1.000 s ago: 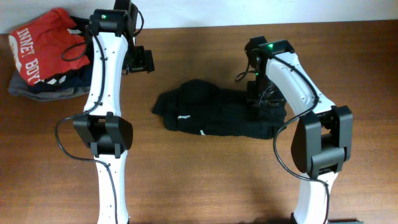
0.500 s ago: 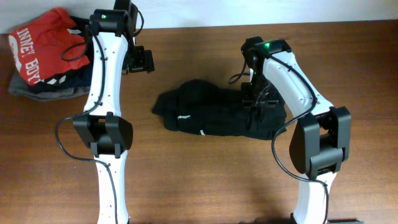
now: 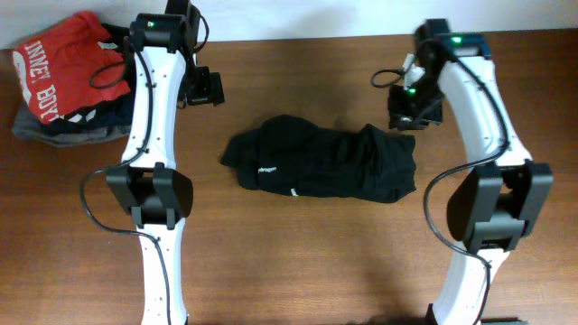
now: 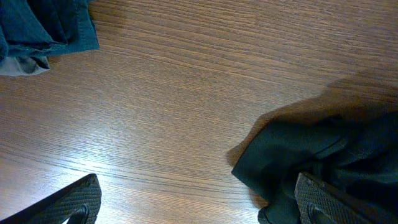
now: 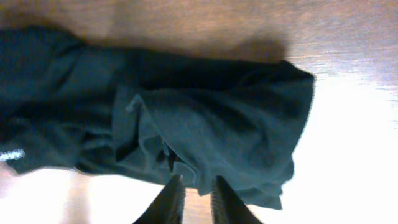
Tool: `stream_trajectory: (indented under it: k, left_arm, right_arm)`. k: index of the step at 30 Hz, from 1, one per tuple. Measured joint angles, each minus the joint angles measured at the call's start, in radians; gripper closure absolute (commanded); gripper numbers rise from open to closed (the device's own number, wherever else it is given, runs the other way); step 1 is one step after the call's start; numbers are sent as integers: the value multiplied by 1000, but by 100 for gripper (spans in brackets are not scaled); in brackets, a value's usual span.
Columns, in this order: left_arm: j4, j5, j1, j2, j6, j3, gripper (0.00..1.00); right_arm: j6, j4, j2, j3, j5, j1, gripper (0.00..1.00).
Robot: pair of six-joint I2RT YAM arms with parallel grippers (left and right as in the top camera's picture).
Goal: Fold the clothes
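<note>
Brown wood-grain table [image 3: 298,262], matte finish. Pale wall [image 3: 298,16] strip along the far edge, beyond the right pincer [image 5: 194,198]. Tabletop glare washes white just right of its tips. Grain reads clear ahead of the left pincer [image 4: 199,208].

One black top [image 3: 321,165] lies on the one table [image 3: 289,271]. Well apart from the black top, one pile holds three garments: one red shirt [image 3: 59,59] with white lettering, one navy garment [image 3: 77,124] and one grey piece [image 3: 29,132]. Two robot arms flank the black top, a left arm [image 3: 149,108] and a right arm [image 3: 483,104]. Each has one pincer, the left pincer [image 4: 199,186] and the right pincer [image 5: 197,186].
</note>
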State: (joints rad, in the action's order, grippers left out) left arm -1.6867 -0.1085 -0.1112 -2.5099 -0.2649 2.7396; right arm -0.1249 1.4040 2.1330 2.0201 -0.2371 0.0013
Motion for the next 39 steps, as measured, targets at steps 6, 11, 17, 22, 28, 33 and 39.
stream_trajectory:
  k: [6, 11, 17, 22, 28, 33, 39]
  left_arm:
    - [0, 0, 0, 0, 0, 0, 1]
    - [0, 0, 0, 0, 0, 0, 1]
    - [0, 3, 0, 0, 0, 0, 1]
    - [0, 4, 0, 0, 0, 0, 1]
    - [0, 4, 0, 0, 0, 0, 1]
    - [0, 5, 0, 0, 0, 0, 1]
    - [0, 6, 0, 0, 0, 0, 1]
  right_arm:
    - [202, -54, 0, -111, -292, -89, 79]
    - [325, -153, 1, -272, -499, -134, 71]
    - [366, -412, 13, -521, -637, -143, 47]
    - [360, -529, 14, -624, -695, -143, 40]
    - [359, -456, 14, -602, -706, -144, 38]
    - [357, -332, -5, -505, -682, -145, 29]
    - [336, -211, -101, -359, -566, -165, 1]
